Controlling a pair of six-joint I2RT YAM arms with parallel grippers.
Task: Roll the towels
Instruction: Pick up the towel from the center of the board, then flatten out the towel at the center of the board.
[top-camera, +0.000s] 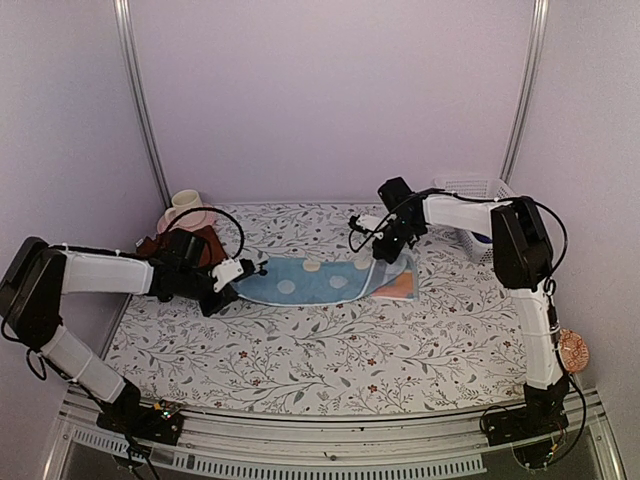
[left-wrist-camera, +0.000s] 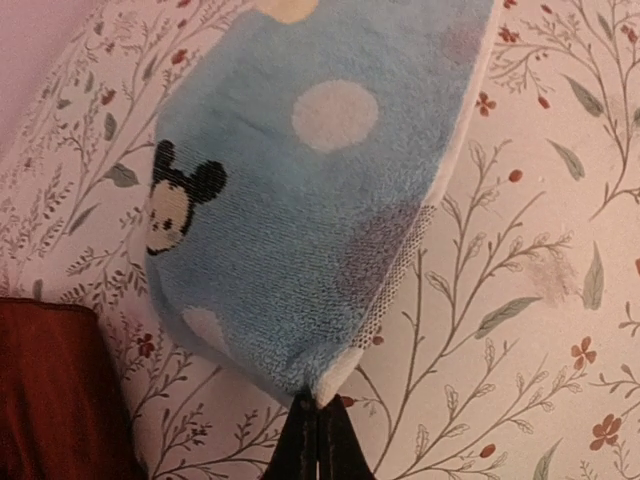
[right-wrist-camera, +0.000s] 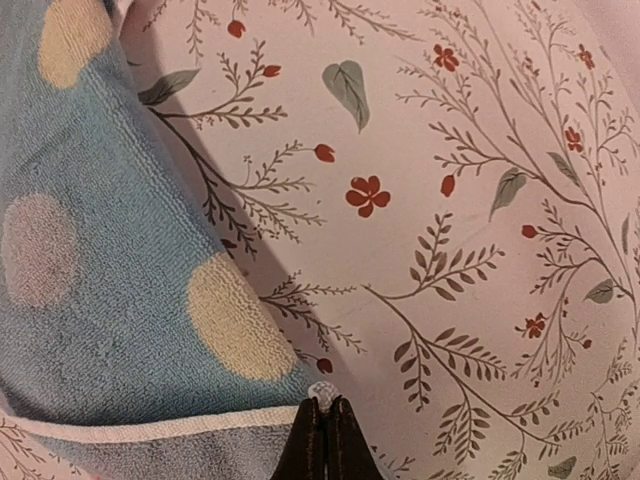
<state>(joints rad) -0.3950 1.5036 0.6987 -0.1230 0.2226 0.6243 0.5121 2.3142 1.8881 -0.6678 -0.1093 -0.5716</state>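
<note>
At the tip of the left arm (top-camera: 110, 272), the left jaws are pressing flat together on a corner of the light-blue towel (left-wrist-camera: 300, 200), pinching its white-edged hem. Across from them, the right jaws are doing the same, gripping the white hem at the towel's far right corner, with almost no gap showing between them.

The light-blue towel (top-camera: 310, 280) is stretching lengthwise between the two arms, towards the back of the surface (top-camera: 320, 350). It is showing pale dots, a cartoon mouse face near the left end and an orange-pink patch at the right end. Its edge is casting a shadow on the covering by the right jaws.

The maroon towel (top-camera: 207, 240) is lying bunched at the back left, just behind the left wrist and apart from the blue one. A cream cup (top-camera: 185, 203) is standing right behind it, against the wall.

A white floral-print covering is spreading over the whole surface. A white basket (top-camera: 478, 190) is sitting in the far right corner behind the right arm (top-camera: 520, 245). Pale lilac walls are enclosing the space, with metal posts (top-camera: 135, 100) running up both back corners and a metal rail (top-camera: 300, 440) carrying the arm bases along the near edge.
</note>
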